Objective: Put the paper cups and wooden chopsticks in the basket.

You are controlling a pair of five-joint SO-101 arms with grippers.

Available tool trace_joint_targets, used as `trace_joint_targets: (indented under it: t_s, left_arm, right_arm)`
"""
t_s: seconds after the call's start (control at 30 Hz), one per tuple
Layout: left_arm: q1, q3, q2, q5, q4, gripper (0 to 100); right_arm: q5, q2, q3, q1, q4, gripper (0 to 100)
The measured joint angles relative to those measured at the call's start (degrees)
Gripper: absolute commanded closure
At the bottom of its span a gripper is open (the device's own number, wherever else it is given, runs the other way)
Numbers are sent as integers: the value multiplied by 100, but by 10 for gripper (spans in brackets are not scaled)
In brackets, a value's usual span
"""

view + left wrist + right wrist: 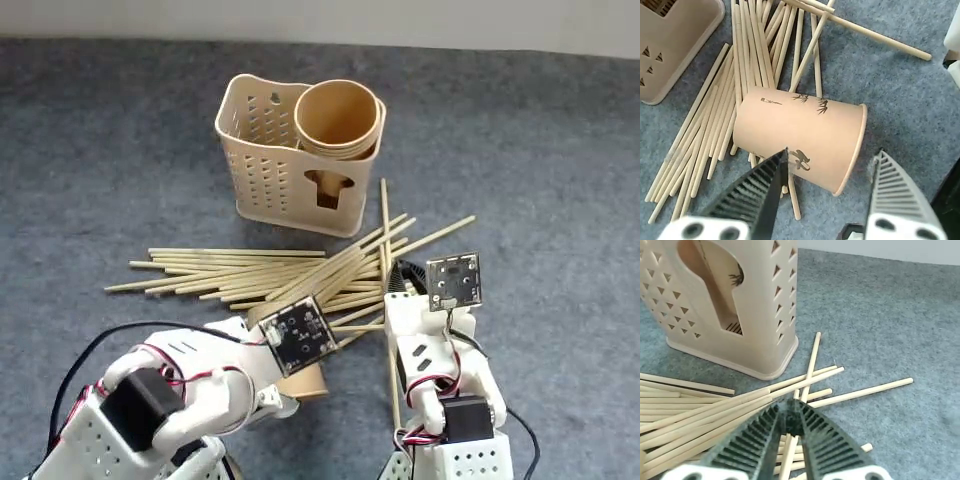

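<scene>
Several stacked cups [337,118] sit in the basket [262,160] at upper centre of the high view, with chopsticks [250,272] fanned below. Left wrist view: left pincer [832,151] gapes wide over a toppled paper cup [800,140] at centre. Right wrist view: right pincer [790,415] is clamped on one chopstick [812,352], bottom centre.

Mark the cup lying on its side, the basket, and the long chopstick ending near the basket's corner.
lying cup [800,135], left wrist view, middle of its side wall.
basket [262,150], high view, perforated side wall.
long chopstick [812,356], right wrist view, shaft near its far end.
</scene>
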Motion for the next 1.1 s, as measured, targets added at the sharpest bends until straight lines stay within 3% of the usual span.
trace_joint_targets:
  t_s: [0.43, 0.77, 1.1]
  left_arm:
    - [193, 809, -299, -1108, -62, 736]
    - [193, 1433, -308, -1846, -721, 953]
    - [167, 695, -343, -2057, -738, 994]
  right_arm:
    - [0, 0, 0, 0, 0, 991]
    - [0, 0, 0, 0, 0, 991]
    - [0, 0, 0, 0, 0, 991]
